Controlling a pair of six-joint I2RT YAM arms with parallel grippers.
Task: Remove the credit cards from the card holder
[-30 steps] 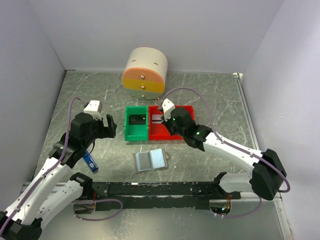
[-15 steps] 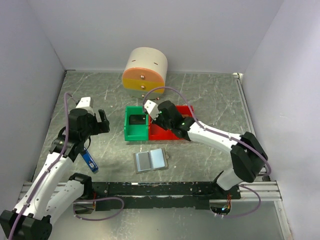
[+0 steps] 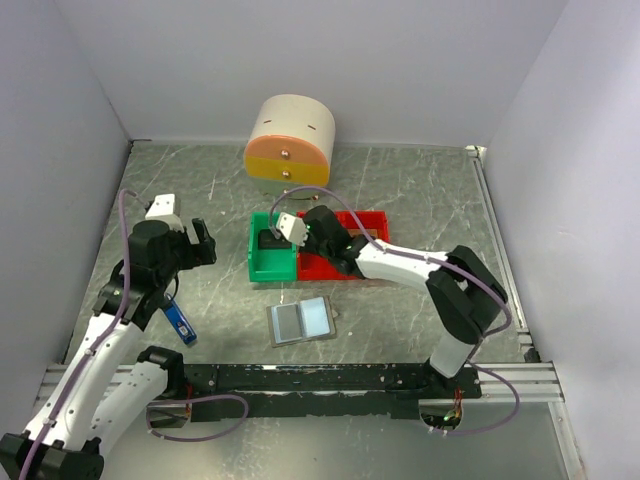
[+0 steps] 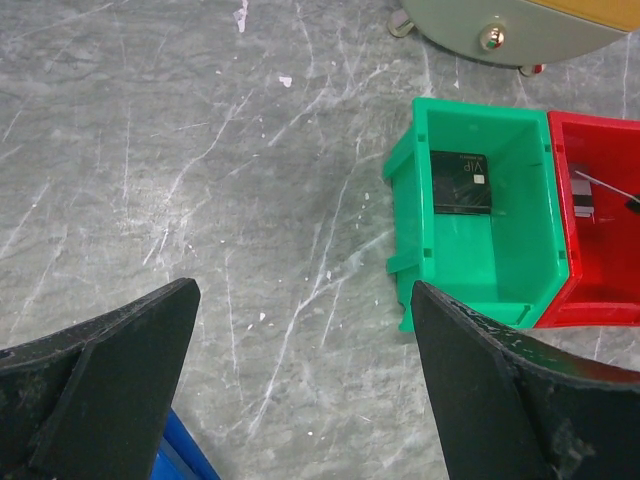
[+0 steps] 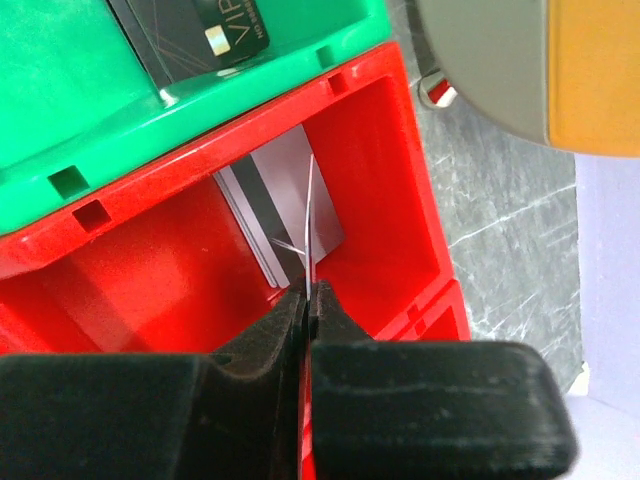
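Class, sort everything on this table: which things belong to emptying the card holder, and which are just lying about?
Job: card holder; black card in green bin; striped card in red bin; thin card pinched in the right fingers.
Lying about: blue-and-black stick; round drawer unit.

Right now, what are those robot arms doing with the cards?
The right hand is shut on a thin card, holding it on edge over the red bin, where a silvery card already lies. A black card sits in the green bin. The left hand is open and holds nothing, off to the left of the bins. The card holder lies open on the table, nearer the arms.
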